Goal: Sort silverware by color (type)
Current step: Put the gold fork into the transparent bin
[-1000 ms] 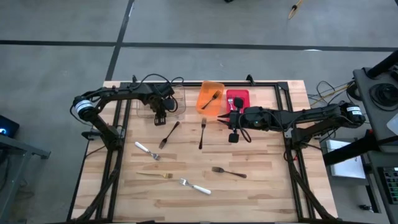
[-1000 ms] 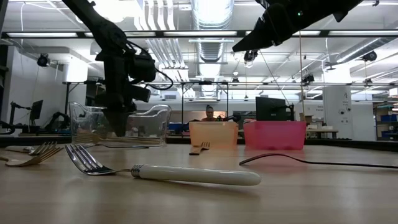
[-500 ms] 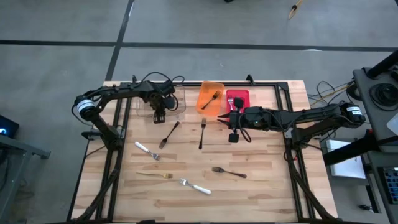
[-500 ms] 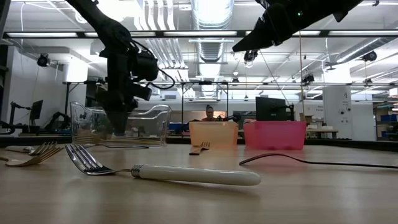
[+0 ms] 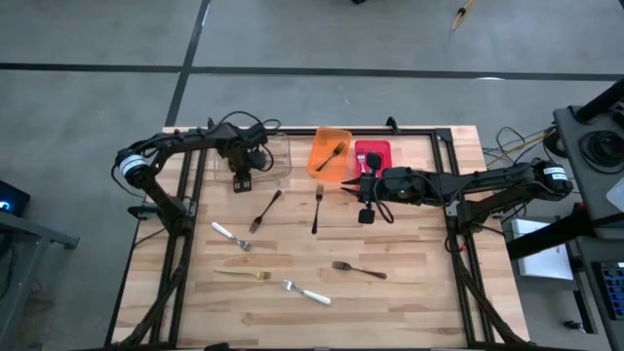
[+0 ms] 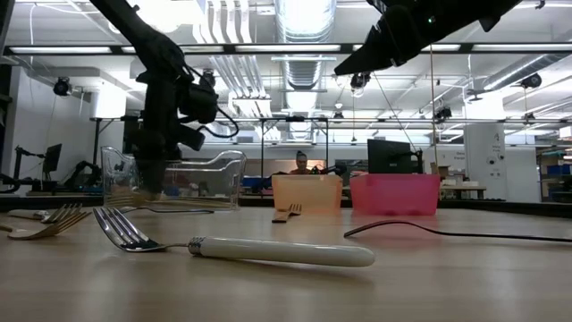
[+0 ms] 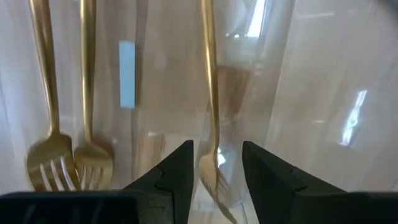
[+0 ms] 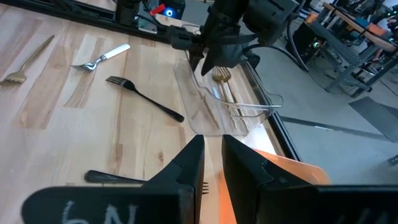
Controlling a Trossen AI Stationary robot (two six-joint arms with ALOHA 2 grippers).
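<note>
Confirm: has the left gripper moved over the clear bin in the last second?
Yes. In the high view the left gripper has slid toward the table's left edge, but is still near the clear bin's middle.

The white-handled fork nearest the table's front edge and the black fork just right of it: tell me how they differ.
Colour: the white-handled fork has a shiny silver head and a pale handle, while the black fork is dark from end to end. Build: the white-handled fork's handle looks thick and rounded in the low view; the black fork is a thin, slightly arched line. Both lie loose on the wooden table, outside any bin, untouched by either gripper.
</note>
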